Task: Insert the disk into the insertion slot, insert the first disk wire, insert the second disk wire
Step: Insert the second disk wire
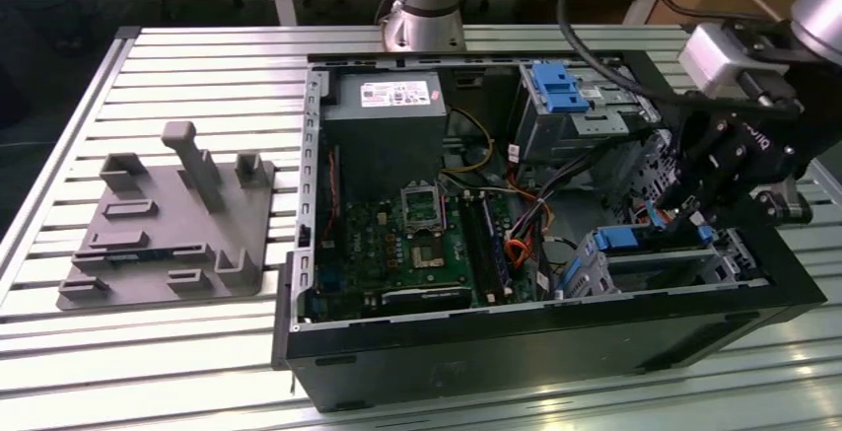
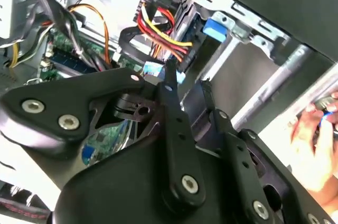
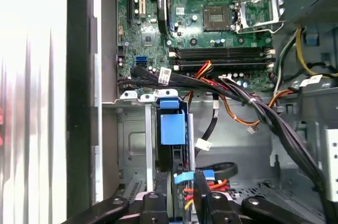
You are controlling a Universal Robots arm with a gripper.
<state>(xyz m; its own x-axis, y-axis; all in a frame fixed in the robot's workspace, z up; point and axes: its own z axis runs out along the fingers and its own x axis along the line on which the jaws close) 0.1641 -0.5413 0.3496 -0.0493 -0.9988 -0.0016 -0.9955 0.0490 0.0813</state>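
Black linked gripper fingers (image 3: 157,203) fill the near edge of the first wrist view, set close together astride a small light-blue wire connector (image 3: 185,177) with red and yellow leads; whether the pads actually clamp it cannot be told. The gripper (image 2: 186,84) appears in the second wrist view with its narrow tips pointing at the same light-blue connector, beside a bundle of red, yellow and black wires (image 2: 161,34). The flat disk in its bright blue plastic carrier frame (image 3: 172,126) stands edge-on inside the low silver perforated sheet-metal insertion slot (image 3: 132,145), its blue end tab at the cage mouth, so the disk is already seated. In the exterior view the gripper (image 1: 677,222) hangs over that same cage (image 1: 658,263) at the corner of the open black computer case (image 1: 526,342) nearest the exterior view's right. Just beyond the slot lies the green motherboard (image 1: 421,244) with its square processor socket. Farther along stand the grey power-supply box (image 1: 388,96) and the taller metal bay with a blue latch (image 1: 559,91). The case rests on a slatted aluminium table (image 1: 172,56), and a grey plastic fixture plate with upright posts (image 1: 165,224) lies well apart toward the exterior view's left. A person's hand (image 2: 317,139) shows outside the case wall in the second wrist view.
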